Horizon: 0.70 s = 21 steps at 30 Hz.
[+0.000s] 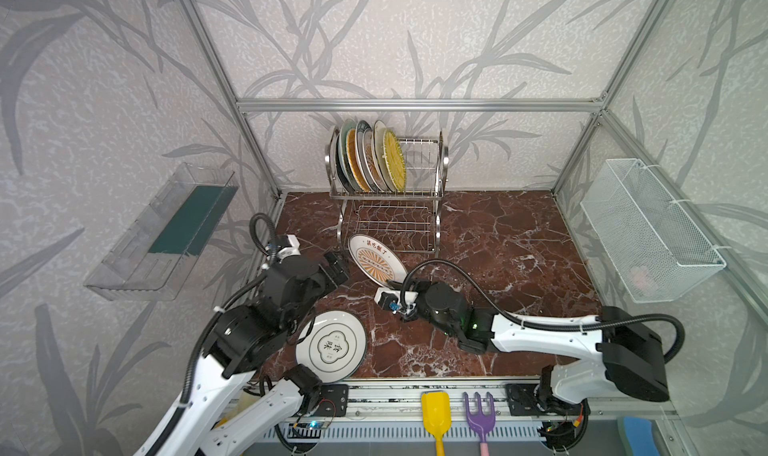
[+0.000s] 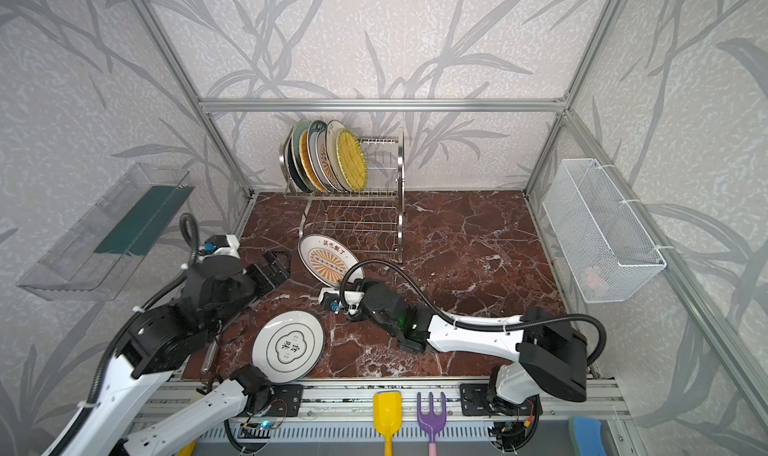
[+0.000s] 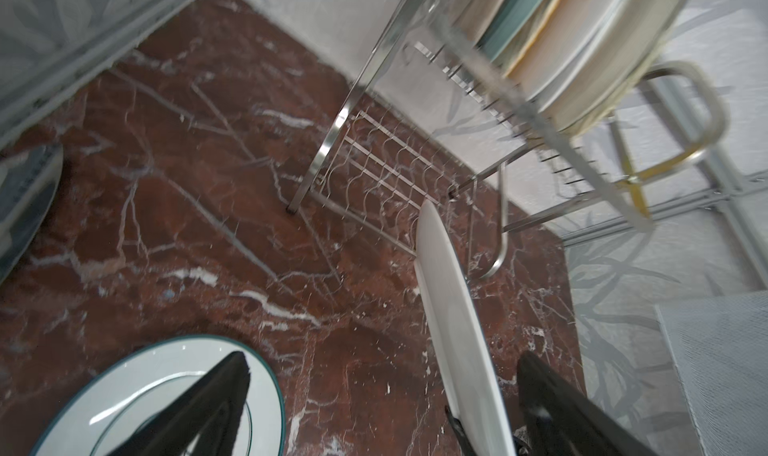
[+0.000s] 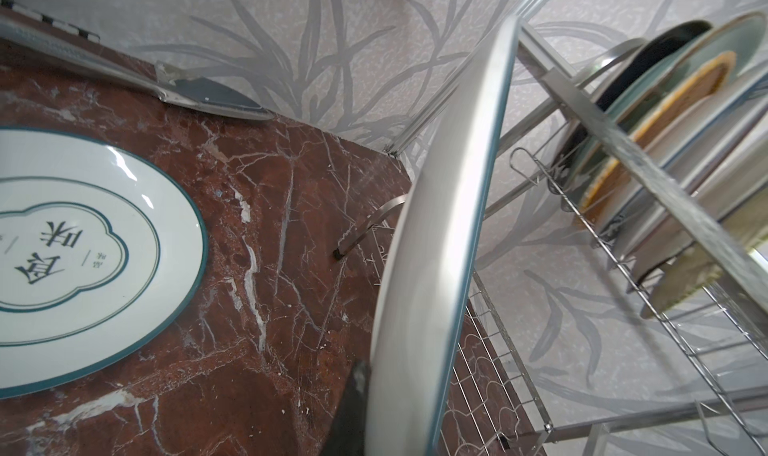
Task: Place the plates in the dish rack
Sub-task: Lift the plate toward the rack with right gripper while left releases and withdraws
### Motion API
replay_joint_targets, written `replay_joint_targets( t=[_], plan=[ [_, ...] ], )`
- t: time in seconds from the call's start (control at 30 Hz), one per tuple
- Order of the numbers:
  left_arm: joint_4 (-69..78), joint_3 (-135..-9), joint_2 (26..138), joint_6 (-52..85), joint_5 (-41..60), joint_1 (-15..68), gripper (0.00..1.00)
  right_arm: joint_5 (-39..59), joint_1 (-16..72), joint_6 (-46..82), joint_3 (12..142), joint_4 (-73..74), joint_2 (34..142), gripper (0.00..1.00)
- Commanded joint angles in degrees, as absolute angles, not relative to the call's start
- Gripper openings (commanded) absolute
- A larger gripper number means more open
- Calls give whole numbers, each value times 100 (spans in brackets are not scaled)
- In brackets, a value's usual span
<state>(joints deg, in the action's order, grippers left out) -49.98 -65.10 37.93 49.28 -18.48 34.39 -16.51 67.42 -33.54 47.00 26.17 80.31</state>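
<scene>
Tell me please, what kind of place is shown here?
Probably a mock kitchen corner built as a robot test cell: a steel dish rack with plates, a marble-look counter, and wallpapered panels in an aluminium frame.

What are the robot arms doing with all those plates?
They're filling the dish rack. The right gripper pinches the rim of the orange-sunburst plate, holding it tilted in front of the rack. The left gripper is open beside it. Several plates already stand in the top tier; a white plate with Chinese characters lies flat on the table.
</scene>
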Motion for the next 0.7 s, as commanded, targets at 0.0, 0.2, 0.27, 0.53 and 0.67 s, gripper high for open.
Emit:
replay_joint_targets(
  t=[0.0,0.2,0.27,0.53,0.67],
  plan=[
    [-4015,-6039,2838,3113,-1775,3415,99,-1743,6776,-2264,5231,1846,7339,0],
    [-2951,-4948,1426,1973,-1702,3418,99,-1199,6770,-1228,6172,666,6702,0],
    [-2785,-4623,1180,1756,-1611,3416,99,-1134,6768,-869,6515,519,6606,0],
    [-2743,-3912,791,1669,-952,3412,99,-1813,6639,-237,8359,-57,7053,0],
    [-2914,-3715,789,1915,-425,3415,99,-2131,6304,86,9458,-609,7664,0]
  ],
)
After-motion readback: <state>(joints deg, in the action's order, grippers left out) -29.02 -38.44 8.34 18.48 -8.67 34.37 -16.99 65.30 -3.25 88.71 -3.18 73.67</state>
